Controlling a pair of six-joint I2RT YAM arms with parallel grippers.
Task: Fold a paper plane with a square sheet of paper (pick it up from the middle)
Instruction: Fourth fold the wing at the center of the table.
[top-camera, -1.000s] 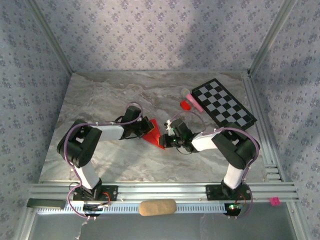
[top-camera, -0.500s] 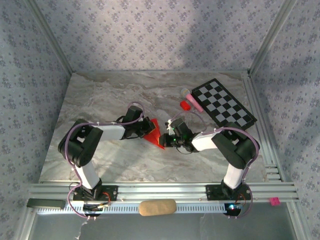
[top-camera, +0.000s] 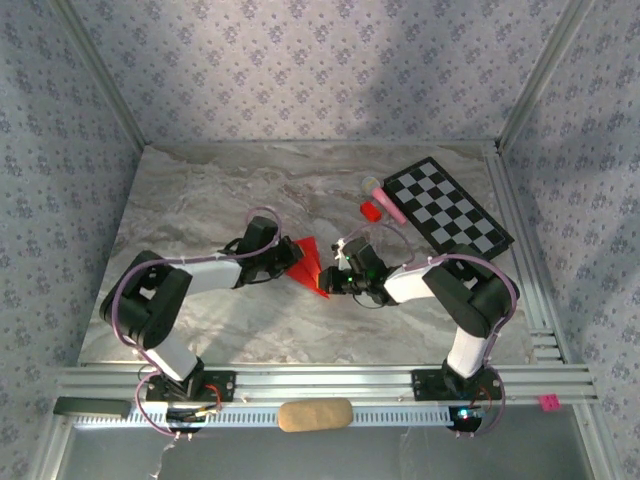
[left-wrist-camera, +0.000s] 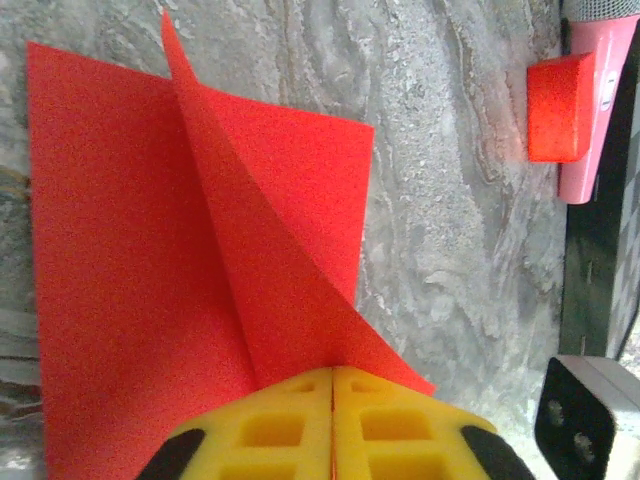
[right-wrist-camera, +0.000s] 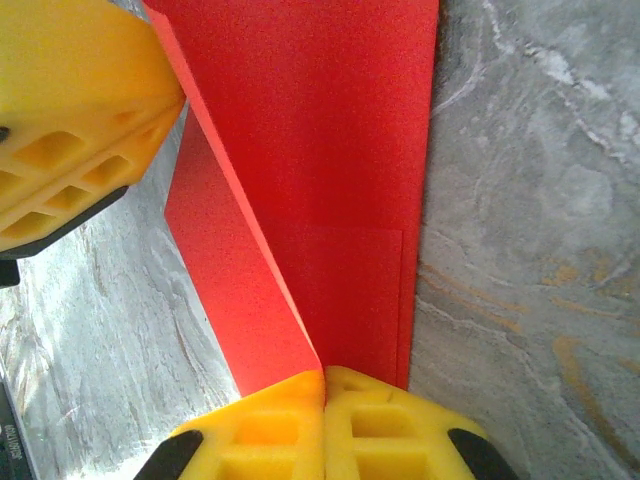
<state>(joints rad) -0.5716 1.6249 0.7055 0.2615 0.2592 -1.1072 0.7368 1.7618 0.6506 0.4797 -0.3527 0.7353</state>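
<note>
The square sheet of paper (top-camera: 309, 264) is bright red, creased smaller, and lies mid-table between both arms. My left gripper (top-camera: 286, 257) is shut on its left side. In the left wrist view the yellow fingers (left-wrist-camera: 270, 425) meet at the gripper tip (left-wrist-camera: 333, 373) on a raised diagonal fold of the paper (left-wrist-camera: 120, 260). My right gripper (top-camera: 333, 281) is shut on the paper's near right edge. In the right wrist view its tip (right-wrist-camera: 324, 376) pinches a standing crease of the paper (right-wrist-camera: 340, 140), with the left gripper's yellow fingers (right-wrist-camera: 70, 110) at the upper left.
A small red block (top-camera: 371, 210) (left-wrist-camera: 558, 108) and a pink object (top-camera: 388, 203) (left-wrist-camera: 600, 80) lie behind the paper, next to a black-and-white checkerboard (top-camera: 448, 205) at the back right. A beige pad (top-camera: 315, 414) rests on the front rail.
The left arm's elbow has swung outward to the left and lower. Both grippers stay shut on the paper, which has barely shifted.
</note>
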